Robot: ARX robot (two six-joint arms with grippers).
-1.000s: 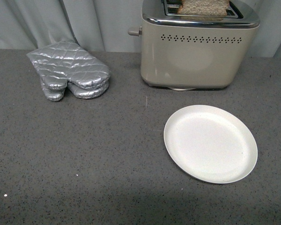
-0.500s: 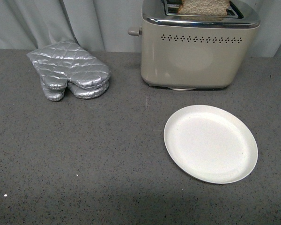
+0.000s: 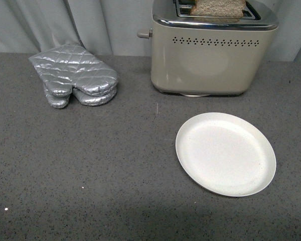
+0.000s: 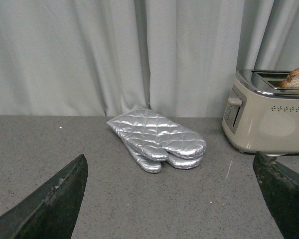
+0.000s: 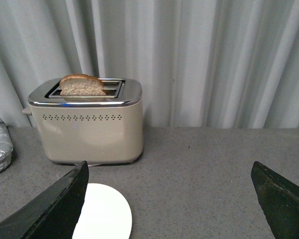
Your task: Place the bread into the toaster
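Black fingers [image 4: 50, 204] of the left gripper [image 4: 174, 199] stand wide apart and hold nothing; the right gripper [image 5: 172, 201] has its fingers [image 5: 52, 206] spread just as far, also empty — only the tips show in each wrist view, and neither arm appears in the front view. Both hang above the grey counter [image 3: 90, 175], well back from the toaster [image 3: 210, 55]. The bread [image 3: 218, 7] stands upright in the toaster's nearer slot, its top cut off in the front view. The white plate [image 3: 226, 153] lies bare; the silver oven mitts [image 3: 75, 75] lie well left of the toaster. Nothing has shifted since a second ago.
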